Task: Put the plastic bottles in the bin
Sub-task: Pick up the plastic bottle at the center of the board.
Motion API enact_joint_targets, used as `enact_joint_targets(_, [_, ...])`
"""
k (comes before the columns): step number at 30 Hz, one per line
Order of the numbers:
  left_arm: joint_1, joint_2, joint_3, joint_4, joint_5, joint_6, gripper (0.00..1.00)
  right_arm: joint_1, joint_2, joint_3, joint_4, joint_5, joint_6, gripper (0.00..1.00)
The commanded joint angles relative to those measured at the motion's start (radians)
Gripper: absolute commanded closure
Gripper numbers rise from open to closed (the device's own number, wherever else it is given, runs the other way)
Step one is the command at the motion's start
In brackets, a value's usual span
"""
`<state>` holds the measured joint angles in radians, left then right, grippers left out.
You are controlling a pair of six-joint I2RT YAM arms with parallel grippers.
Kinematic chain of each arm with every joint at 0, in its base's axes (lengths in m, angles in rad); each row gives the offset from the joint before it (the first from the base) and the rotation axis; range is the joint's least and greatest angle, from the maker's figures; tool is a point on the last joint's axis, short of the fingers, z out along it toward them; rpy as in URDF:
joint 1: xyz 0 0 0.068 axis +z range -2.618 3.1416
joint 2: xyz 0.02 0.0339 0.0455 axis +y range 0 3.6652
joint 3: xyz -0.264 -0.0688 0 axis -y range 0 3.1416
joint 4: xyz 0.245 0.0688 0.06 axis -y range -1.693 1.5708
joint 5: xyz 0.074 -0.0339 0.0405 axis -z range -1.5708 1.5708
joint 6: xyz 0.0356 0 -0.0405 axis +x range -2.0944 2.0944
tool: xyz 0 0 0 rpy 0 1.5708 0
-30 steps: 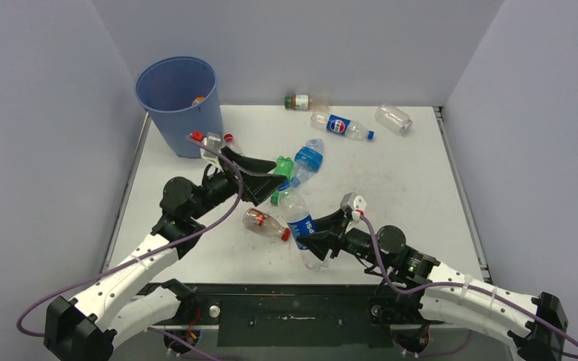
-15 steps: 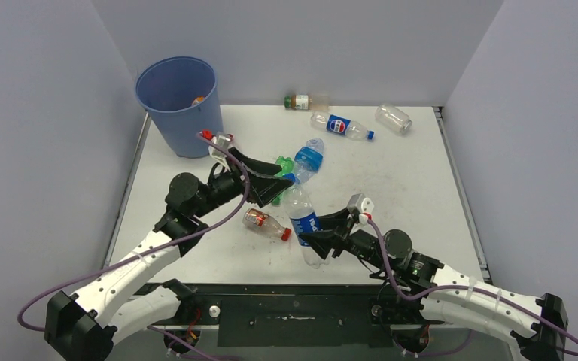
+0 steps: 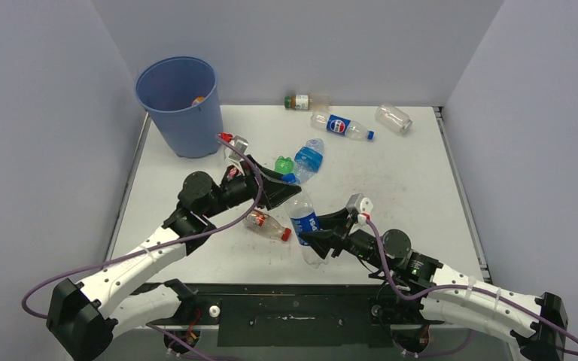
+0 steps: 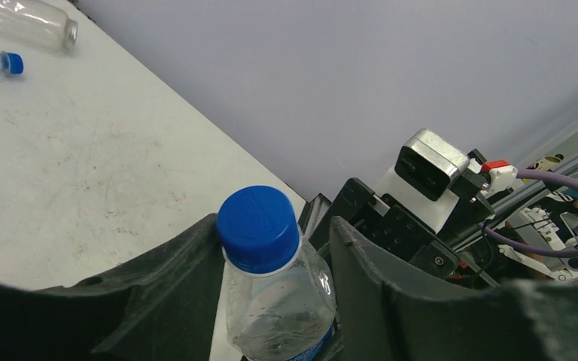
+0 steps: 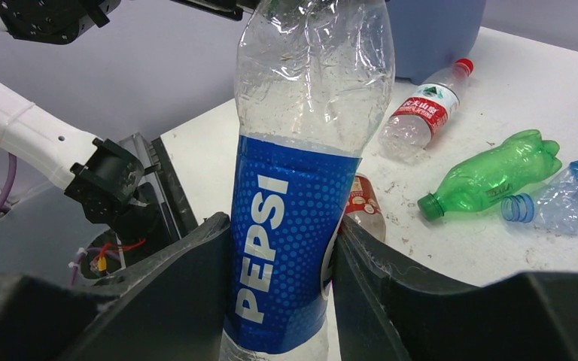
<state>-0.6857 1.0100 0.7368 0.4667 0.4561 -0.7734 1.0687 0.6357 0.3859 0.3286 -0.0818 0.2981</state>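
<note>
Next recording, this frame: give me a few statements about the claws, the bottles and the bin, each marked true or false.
1. The right claw grips the Pepsi bottle by its labelled body. True.
2. That bottle has lost its cap. False: its blue cap is on, sitting within the left claw.
3. The bin lies tipped on its side. False: it stands upright at the far left corner of the table.
4. The green bottle lies on the table. True.
</note>
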Motion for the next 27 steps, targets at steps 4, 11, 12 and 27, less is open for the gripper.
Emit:
enact_joint_targets(4, [-0.042, 0.006, 0.061, 0.011, 0.010, 0.045, 0.74, 0.011, -0.002, 0.024, 0.064, 0.017, -0.009, 0.62])
enact_joint_targets(11, [-0.063, -0.043, 0.058, 0.013, -0.063, 0.094, 1.00, 0.014, -0.022, 0.037, -0.006, 0.040, 0.018, 0.18])
enact_joint_targets(12, [-0.064, -0.056, 0.058, 0.006, -0.084, 0.106, 1.00, 0.014, -0.024, 0.047, -0.026, 0.048, 0.031, 0.08])
enact_joint_targets(27, [-0.059, -0.172, 0.349, -0.340, -0.805, 0.619, 1.00, 0.014, -0.091, 0.256, -0.319, 0.095, 0.167, 0.11])
